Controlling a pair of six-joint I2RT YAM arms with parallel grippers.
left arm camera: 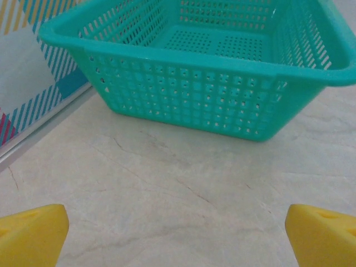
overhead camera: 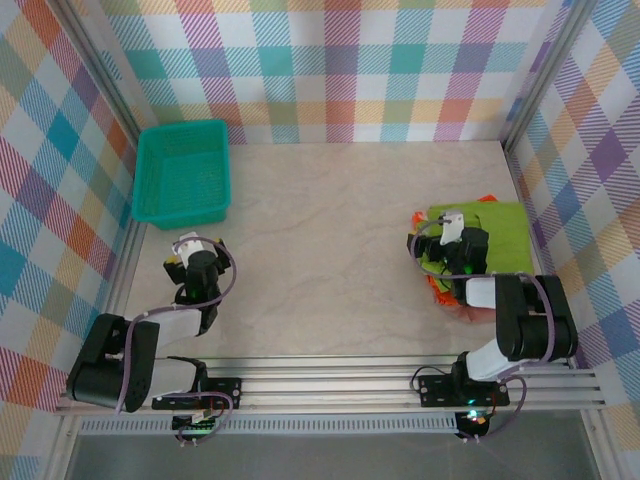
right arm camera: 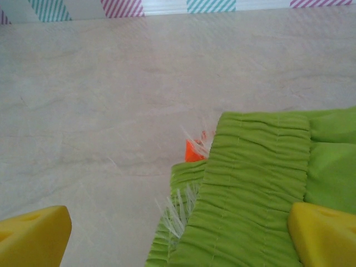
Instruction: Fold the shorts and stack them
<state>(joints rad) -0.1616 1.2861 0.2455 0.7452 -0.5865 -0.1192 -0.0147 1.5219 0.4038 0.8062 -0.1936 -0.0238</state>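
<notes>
The shorts lie in a pile at the right of the table. The lime green shorts [overhead camera: 495, 228] are on top, folded, with orange shorts [overhead camera: 439, 288] peeking out beneath and a bit of dusty pink [overhead camera: 467, 311] at the near edge. My right gripper [overhead camera: 451, 230] hovers open over the pile's left edge. In the right wrist view its yellow fingertips [right arm camera: 33, 236] straddle the green gathered waistband [right arm camera: 256, 189], and an orange corner [right arm camera: 193, 151] shows beside it. My left gripper [overhead camera: 189, 244] is open over bare table [left arm camera: 177, 239], holding nothing.
A teal mesh basket [overhead camera: 185, 172] stands at the back left, close ahead of the left gripper, and its near wall [left arm camera: 211, 94] looms large in the left wrist view. Plaid walls enclose the table on three sides. The marble tabletop [overhead camera: 320, 260] stretches between the two arms.
</notes>
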